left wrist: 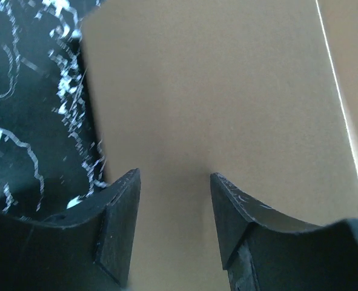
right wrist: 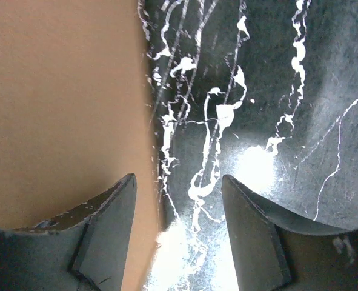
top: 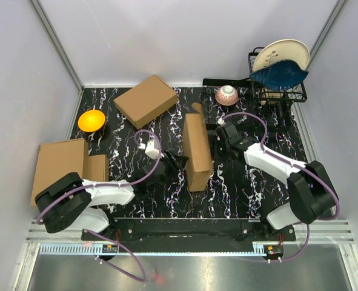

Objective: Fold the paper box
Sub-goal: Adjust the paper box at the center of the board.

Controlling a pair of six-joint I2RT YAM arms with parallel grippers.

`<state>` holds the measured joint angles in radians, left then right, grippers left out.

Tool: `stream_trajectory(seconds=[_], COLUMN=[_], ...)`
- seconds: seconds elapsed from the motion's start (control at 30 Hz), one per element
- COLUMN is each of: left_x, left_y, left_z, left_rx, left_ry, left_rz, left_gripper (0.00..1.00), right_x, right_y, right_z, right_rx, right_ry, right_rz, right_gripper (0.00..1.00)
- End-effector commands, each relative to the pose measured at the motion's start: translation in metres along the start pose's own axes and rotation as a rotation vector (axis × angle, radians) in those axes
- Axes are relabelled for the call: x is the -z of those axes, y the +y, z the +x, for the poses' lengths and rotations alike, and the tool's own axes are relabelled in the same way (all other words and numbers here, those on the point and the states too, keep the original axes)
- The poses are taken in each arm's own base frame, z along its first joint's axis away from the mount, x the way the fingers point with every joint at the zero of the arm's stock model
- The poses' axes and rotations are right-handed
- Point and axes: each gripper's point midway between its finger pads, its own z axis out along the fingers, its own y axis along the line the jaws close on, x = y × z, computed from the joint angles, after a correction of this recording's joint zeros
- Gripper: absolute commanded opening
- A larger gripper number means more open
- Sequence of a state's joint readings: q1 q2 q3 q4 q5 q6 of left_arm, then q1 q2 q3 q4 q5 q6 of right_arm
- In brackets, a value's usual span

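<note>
The paper box (top: 198, 151) is a long brown cardboard piece standing on its edge in the middle of the black marbled table. My left gripper (top: 180, 162) sits close against its left face and is open. In the left wrist view that tan face (left wrist: 215, 91) fills the space beyond the open left gripper (left wrist: 175, 174), with nothing between the fingers. My right gripper (top: 217, 139) is at the box's right side, open. In the right wrist view the cardboard (right wrist: 57, 103) lies behind the left finger, and bare table shows through the open right gripper (right wrist: 178, 178).
A compact brown box (top: 145, 100) lies at the back left, with an orange bowl (top: 91, 120) near it. A tan cardboard slab (top: 59, 165) overhangs the table's left edge. A small patterned bowl (top: 228, 94) and a black dish rack (top: 277, 91) holding plates stand at the back right.
</note>
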<state>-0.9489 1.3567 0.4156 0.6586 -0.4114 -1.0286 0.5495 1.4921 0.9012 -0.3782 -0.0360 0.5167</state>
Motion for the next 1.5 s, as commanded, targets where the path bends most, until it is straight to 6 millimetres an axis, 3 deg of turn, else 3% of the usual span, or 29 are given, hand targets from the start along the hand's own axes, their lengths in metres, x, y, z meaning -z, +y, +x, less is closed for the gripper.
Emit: stream_trajectory(seconds=[0.0,0.13,0.53,0.93,1.13,1.47], left_x=[0.016,0.021,0.014,0.011,0.009,0.009], left_y=[0.022,0.019,-0.021,-0.047,-0.046,-0.060], left_z=[0.041,0.051,0.065,0.054,0.059,0.032], left_rx=[-0.067,-0.101,-0.178,-0.198,-0.208,-0.233], left_ry=[0.133,0.169,0.198,0.165,0.170,0.090], left_rz=[-0.043,-0.045,0.019,0.021,0.003,-0.020], left_gripper=[0.52,0.52,0.52,0.54,0.55,0.56], right_x=[0.028,0.029,0.015,0.001,-0.003,-0.005], right_y=[0.044,0.057,0.080,0.087,0.097,0.079], right_z=[-0.050,-0.054,-0.048,-0.062,-0.063,-0.109], right_rx=[0.027,0.049,0.134,0.177,0.215,0.165], right_ry=[-0.160,-0.165,-0.113,-0.064,-0.026,-0.075], right_rz=[-0.146,-0.212,-0.342,-0.448,-0.505,-0.412], right_gripper=[0.65,0.66,0.68,0.69,0.70,0.72])
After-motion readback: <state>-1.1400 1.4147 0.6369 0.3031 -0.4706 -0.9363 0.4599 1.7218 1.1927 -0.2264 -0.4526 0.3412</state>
